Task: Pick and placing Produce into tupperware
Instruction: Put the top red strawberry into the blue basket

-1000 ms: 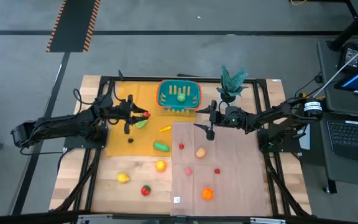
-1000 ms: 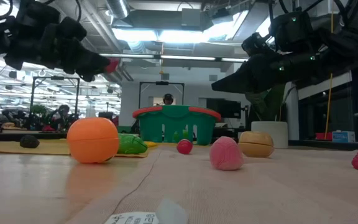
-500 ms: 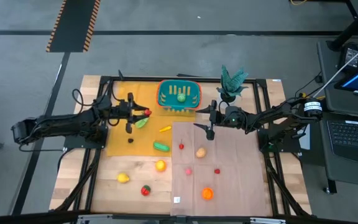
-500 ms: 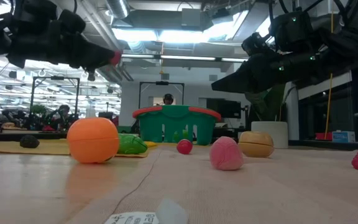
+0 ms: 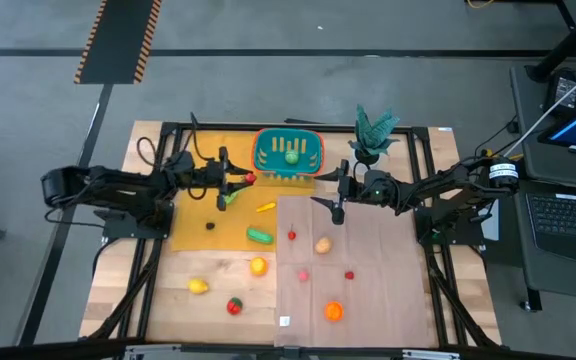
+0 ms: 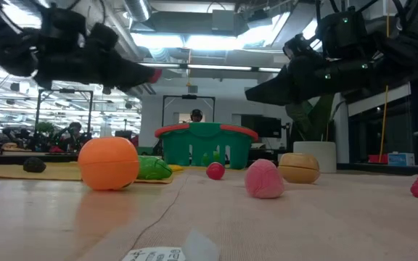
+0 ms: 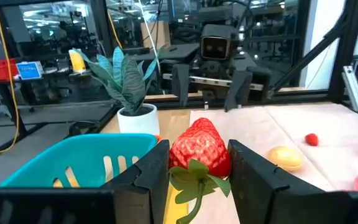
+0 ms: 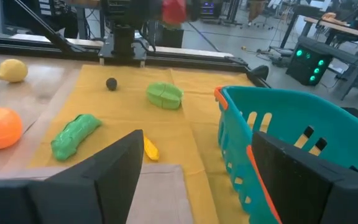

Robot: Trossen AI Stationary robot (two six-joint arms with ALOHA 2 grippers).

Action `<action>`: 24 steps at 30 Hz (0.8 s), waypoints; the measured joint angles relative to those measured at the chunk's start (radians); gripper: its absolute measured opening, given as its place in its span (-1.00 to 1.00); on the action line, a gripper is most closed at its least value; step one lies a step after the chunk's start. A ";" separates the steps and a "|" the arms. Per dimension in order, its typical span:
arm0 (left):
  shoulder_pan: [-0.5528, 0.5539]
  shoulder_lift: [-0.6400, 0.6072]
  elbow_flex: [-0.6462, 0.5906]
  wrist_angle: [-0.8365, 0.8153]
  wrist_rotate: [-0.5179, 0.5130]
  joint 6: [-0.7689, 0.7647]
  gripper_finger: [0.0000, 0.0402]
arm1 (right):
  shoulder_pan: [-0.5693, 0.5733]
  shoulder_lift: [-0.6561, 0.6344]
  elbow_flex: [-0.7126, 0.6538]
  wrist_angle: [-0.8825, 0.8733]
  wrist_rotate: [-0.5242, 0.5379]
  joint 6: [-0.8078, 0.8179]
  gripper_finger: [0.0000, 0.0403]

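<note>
My left gripper hangs above the yellow mat, just left of the teal tupperware, shut on a red strawberry. The tupperware holds a green-yellow piece. My right gripper stands open in the air right of the tupperware, over the tan cloth's far edge, with nothing between its fingers. Loose produce lies on the mat, cloth and bare wood: a green cucumber, an orange, a lemon, a tan potato. My left gripper pinches the strawberry's two sides between its two fingers. The fingers lie level and come from the table's left. The strawberry is lifted clear of the mat, its green leaves toward the wrist and its tip pointing away.
A potted plant stands at the far edge, right of the tupperware. The yellow mat covers the far left, the tan cloth the right half. Small red and pink pieces dot the cloth.
My left gripper has carried the strawberry toward the table's right edge, closer to the tupperware, staying level and clear of the mat.
</note>
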 joint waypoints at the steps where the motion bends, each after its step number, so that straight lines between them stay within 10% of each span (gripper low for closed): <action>1: 0.003 0.028 0.021 0.002 0.001 0.002 -0.35 | 0.000 0.000 0.000 0.000 0.000 0.000 0.49; 16: 0.111 0.313 0.283 -0.030 0.167 0.019 -0.34 | 0.000 0.000 0.000 -0.002 0.000 0.047 0.47; 24: 0.117 0.410 0.434 -0.212 0.170 0.078 -0.34 | 0.000 0.000 0.000 -0.002 0.000 0.047 0.08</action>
